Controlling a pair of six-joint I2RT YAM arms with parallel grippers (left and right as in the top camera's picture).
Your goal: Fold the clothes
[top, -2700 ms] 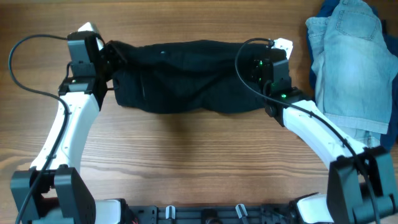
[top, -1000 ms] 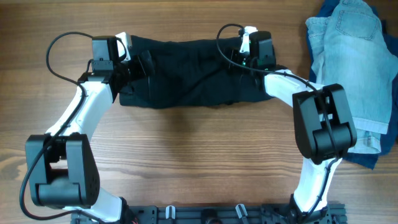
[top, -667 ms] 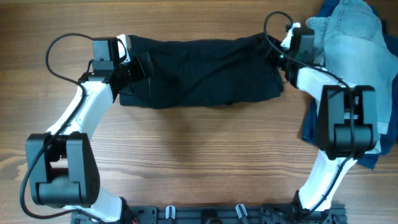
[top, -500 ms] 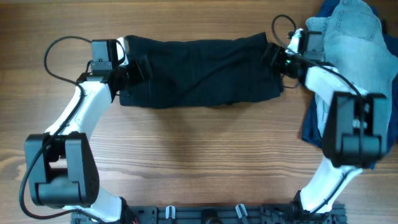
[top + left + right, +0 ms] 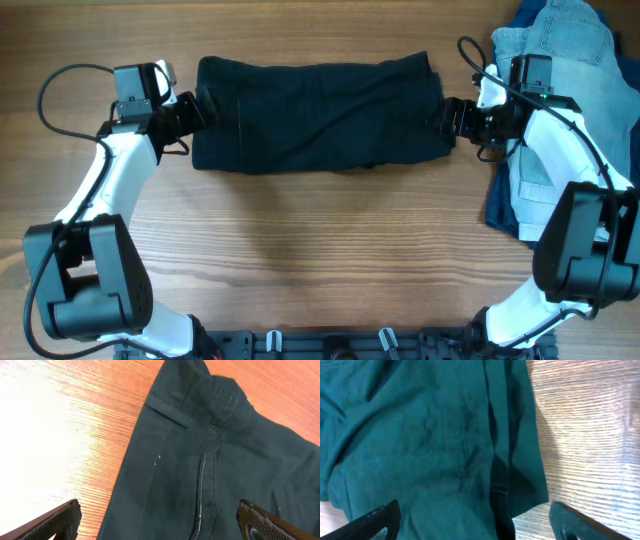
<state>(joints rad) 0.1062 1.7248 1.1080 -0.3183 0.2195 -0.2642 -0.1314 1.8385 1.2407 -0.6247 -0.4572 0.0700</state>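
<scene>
L gripper (image 5: pixel 188 113) sits just off the L edge of the black shorts (image 5: pixel 320 115), jaws wide apart, nothing held. Its wrist view shows the fingers (image 5: pixel 52 521) spread over the waistband end w/ a belt loop (image 5: pixel 168 410). Shorts lie flat as a wide band across the far-centre of the wooden table (image 5: pixel 300 260).

Risk here, in my view: a pinch at this edge may catch only the top layer, so the lower one lags & the fold skews. Cloth could also slide on the smooth wood rather than lift.

R gripper (image 5: pixel 448 117) is at the shorts' R edge, jaws likewise apart & empty. The edge there is stacked in uneven layers, so same partial-grab risk. R arm reaches across the light-blue denim shorts (image 5: pixel 560 100) w/ the navy garment (image 5: pixel 497 205) beneath; arm or its cable could prob. drag that pile.

Writing: none legible, no brand tag or label visible in any view.
</scene>
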